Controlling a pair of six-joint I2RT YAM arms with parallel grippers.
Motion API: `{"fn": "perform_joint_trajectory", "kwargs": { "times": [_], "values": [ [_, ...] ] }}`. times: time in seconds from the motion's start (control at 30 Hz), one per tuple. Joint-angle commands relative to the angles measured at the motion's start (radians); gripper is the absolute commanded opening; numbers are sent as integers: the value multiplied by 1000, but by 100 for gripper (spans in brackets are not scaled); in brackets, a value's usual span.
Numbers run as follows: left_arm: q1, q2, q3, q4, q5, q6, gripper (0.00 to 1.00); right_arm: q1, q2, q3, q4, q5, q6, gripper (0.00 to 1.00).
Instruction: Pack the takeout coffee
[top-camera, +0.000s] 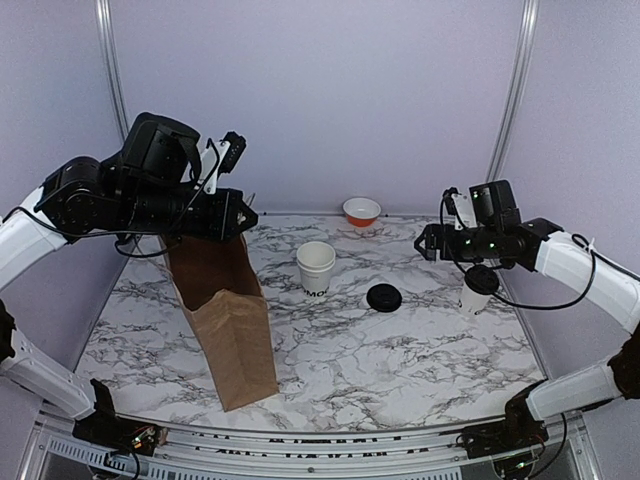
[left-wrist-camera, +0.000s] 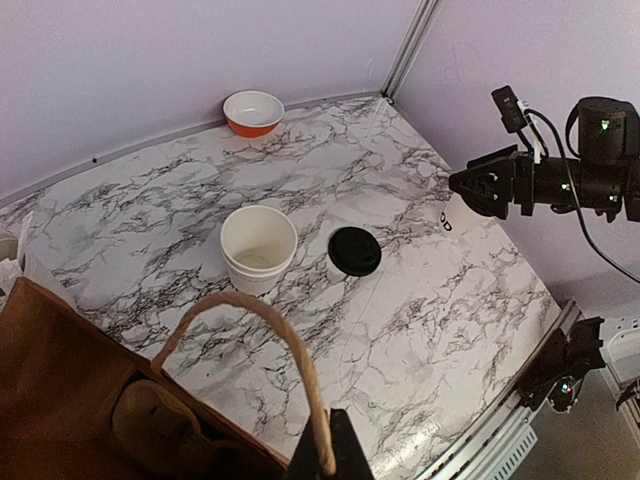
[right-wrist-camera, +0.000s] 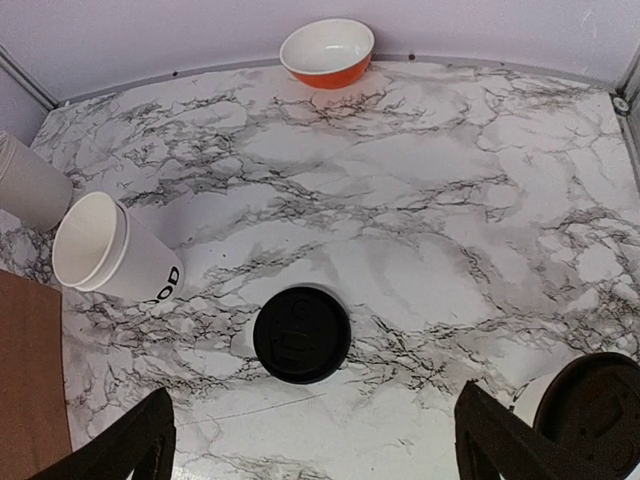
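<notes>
Left gripper fully closed on the rope handle of the brown paper bag, which stands at the table's left edge. Right gripper spread wide and empty above the right side. Open cup mid-table, loose black lid just beside it. Lidded cup near the right edge.

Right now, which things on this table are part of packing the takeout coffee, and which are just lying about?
For the job: open paper cup, loose black lid, lidded cup, brown paper bag.

Just lying about: orange bowl, pale canister.
</notes>
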Motion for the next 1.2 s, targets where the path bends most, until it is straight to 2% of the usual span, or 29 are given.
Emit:
{"fn": "perform_joint_trajectory", "kwargs": {
  "times": [0.0,0.27,0.87,1.0,1.1,1.17],
  "values": [
    [-24,6,26,41,45,34,0,29,-2,36,-2,14,17,94],
    [-64,19,24,72,87,56,0,83,23,58,-10,53,19,94],
    [-101,41,22,113,130,66,0,120,55,73,-21,93,21,94],
    [-104,47,20,117,123,65,8,121,55,73,-30,110,24,93],
    [-103,45,19,120,105,60,17,120,54,73,-40,120,26,94],
    [-102,37,18,122,79,56,27,120,50,72,-45,128,29,93]
  ]
}}
